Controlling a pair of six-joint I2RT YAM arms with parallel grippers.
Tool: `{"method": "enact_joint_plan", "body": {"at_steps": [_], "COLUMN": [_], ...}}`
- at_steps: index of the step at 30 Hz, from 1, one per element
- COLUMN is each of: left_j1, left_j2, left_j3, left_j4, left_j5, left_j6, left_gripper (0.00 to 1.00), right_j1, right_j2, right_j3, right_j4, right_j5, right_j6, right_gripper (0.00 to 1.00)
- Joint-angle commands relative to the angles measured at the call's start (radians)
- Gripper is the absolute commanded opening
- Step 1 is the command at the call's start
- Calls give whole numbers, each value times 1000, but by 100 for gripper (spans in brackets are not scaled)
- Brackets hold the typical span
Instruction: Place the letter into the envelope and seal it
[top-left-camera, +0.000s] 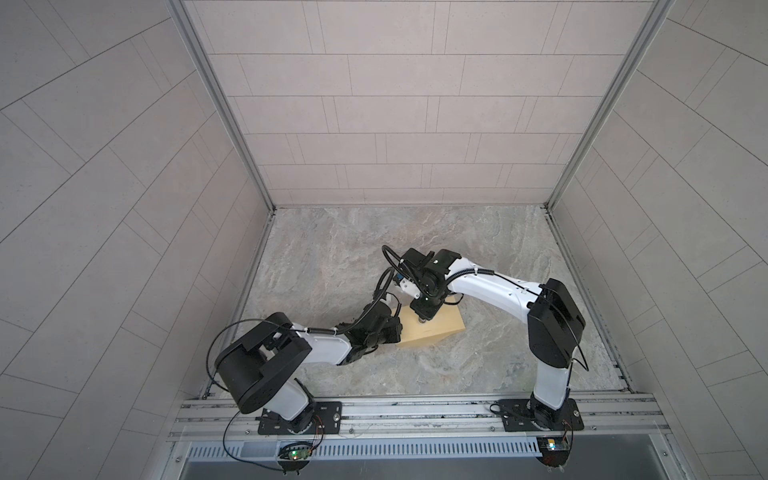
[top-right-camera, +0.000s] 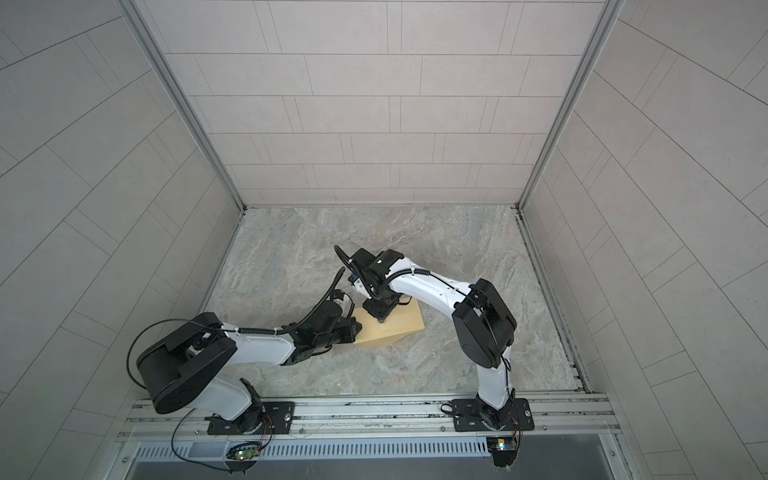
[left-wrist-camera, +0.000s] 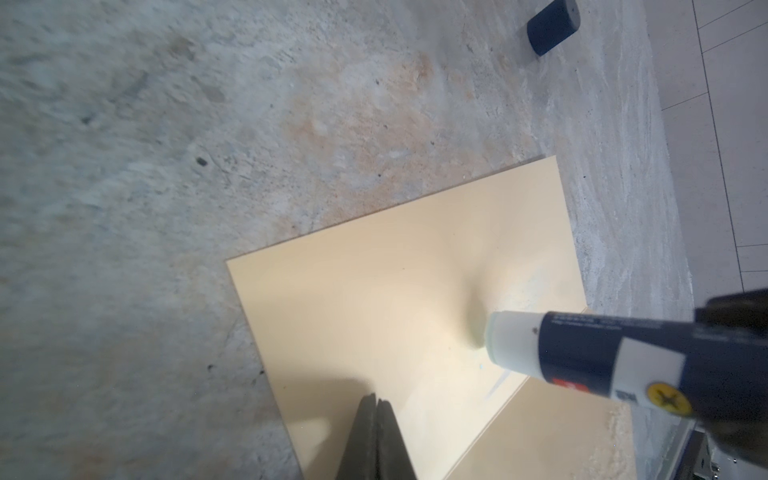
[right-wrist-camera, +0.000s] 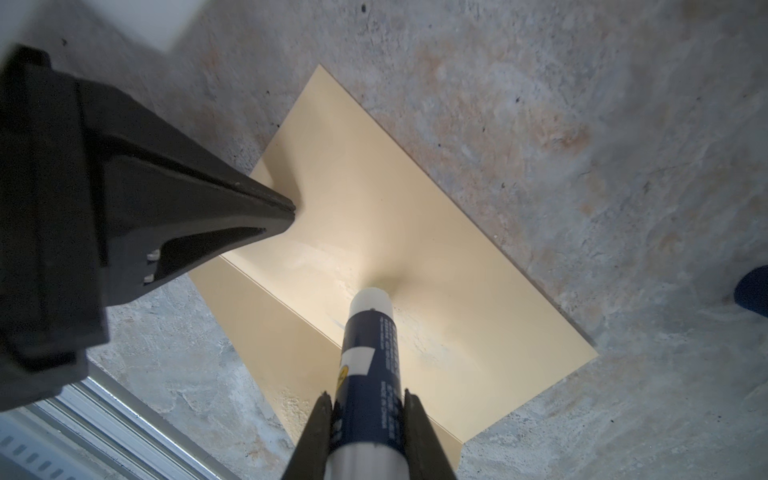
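- One envelope (top-left-camera: 444, 328) (right-wrist-camera: 436, 208) lies flat on the bench (top-left-camera: 332, 249), about midway between the side edges and somewhat nearer the front edge, where the arms are mounted. It is unfolded, with a crease dividing a wide panel from a narrower one.
- There are two pincers, one at each end of the work.
- The left pincer (right-wrist-camera: 291, 210) (left-wrist-camera: 376, 401) has its jaws closed together, and its tips touch down on the envelope's wide panel near one short edge.
- The right pincer (right-wrist-camera: 365, 395) grips one glue stick (right-wrist-camera: 368, 332) (left-wrist-camera: 582, 349) by its dark blue barrel. The stick's pale tip presses on the wide panel close to the crease.
- One dark blue cap (left-wrist-camera: 552, 27) (right-wrist-camera: 752, 291) lies on bare bench, well apart from the envelope.
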Motion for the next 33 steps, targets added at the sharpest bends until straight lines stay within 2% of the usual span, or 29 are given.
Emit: {"method": "enact_joint_plan", "body": {"at_steps": [1,33], "left_j1": [5,6], "left_j2": [-13,15], "left_j3": [-16,-19], "left_j4": [-6,24], "left_j5": [-16,-1], "left_j6": [-1,-6], "left_gripper": [0,0], "right_j1": [11,26], "right_j2": [23,135], "right_j3": [38,108], "right_j4": [-57,-125], "right_j5": [27,81], "right_j6": [0,2], "right_gripper": [0,0]}}
